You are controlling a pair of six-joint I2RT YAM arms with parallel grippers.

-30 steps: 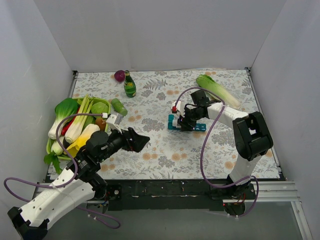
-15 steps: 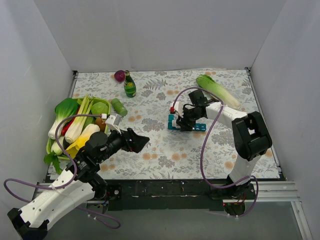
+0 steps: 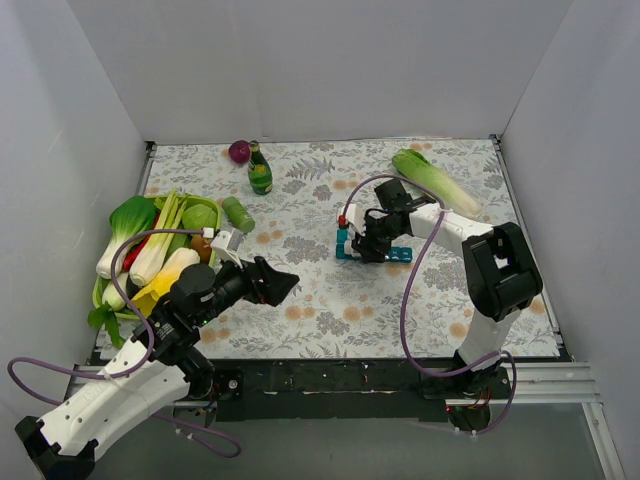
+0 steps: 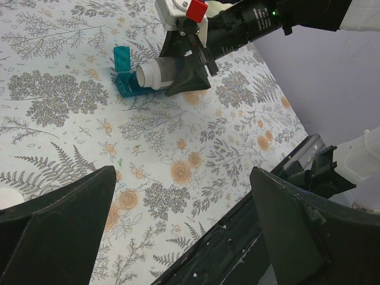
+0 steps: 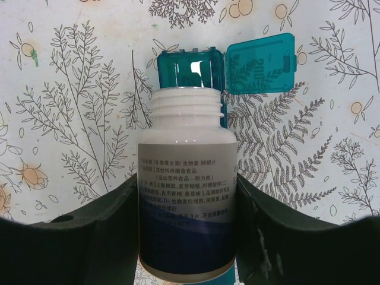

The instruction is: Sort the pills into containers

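The pill box point(image 3: 400, 255) is a long, narrow strip of glossy teal plastic, lying right of the middle on the flower-printed cloth point(image 3: 300, 200). One of its square, round-cornered lids point(image 5: 193, 68) stands flipped open, with raised lettering. The right gripper point(image 3: 365, 235) has its black jaws clamped on a smooth white plastic bottle point(image 5: 187, 190) with a ribbed screw neck, no cap and a grey and dark blue printed label, its mouth just at the open lid. The left gripper point(image 4: 184, 208) hangs over the cloth, jaws spread wide around nothing.
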